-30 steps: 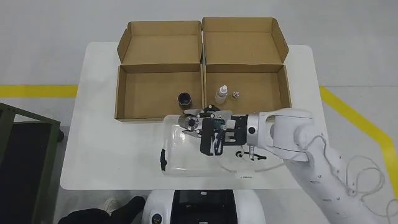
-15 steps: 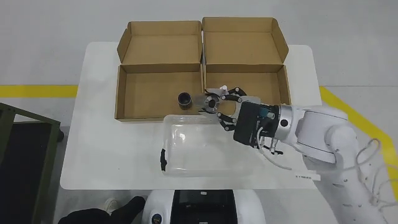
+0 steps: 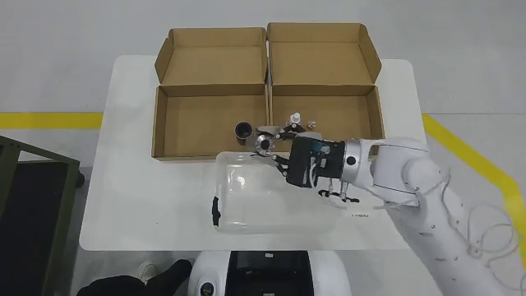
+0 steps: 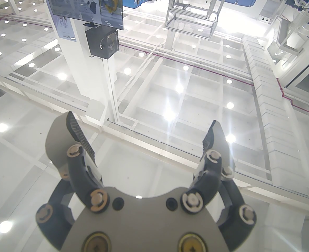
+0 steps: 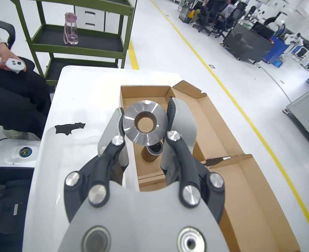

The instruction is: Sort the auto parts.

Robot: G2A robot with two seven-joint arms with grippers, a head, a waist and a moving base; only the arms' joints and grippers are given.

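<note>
My right gripper (image 5: 145, 125) is shut on a round silver metal ring (image 5: 145, 125) with a centre hole. In the top view the ring (image 3: 264, 143) hangs over the front wall between the two cardboard boxes, at the right end of the left box (image 3: 197, 123). A dark cylindrical part (image 3: 243, 131) stands in that left box, just beyond the ring; the right wrist view shows this cylinder (image 5: 151, 152) below the ring. A small white bottle (image 3: 293, 120) and a small pale part (image 3: 311, 122) lie in the right box (image 3: 345, 115). My left gripper (image 4: 143, 138) is open, pointing up at the ceiling.
A clear plastic bin (image 3: 246, 205) with a piece of black tape (image 3: 216, 211) sits at the table's front, beneath my right arm. Both boxes have their lids folded back. A green cart (image 5: 65, 14) stands beyond the table's left end.
My right gripper has carried the ring from over the clear bin up to the boxes' front wall, then shifted a little left toward the left box.
</note>
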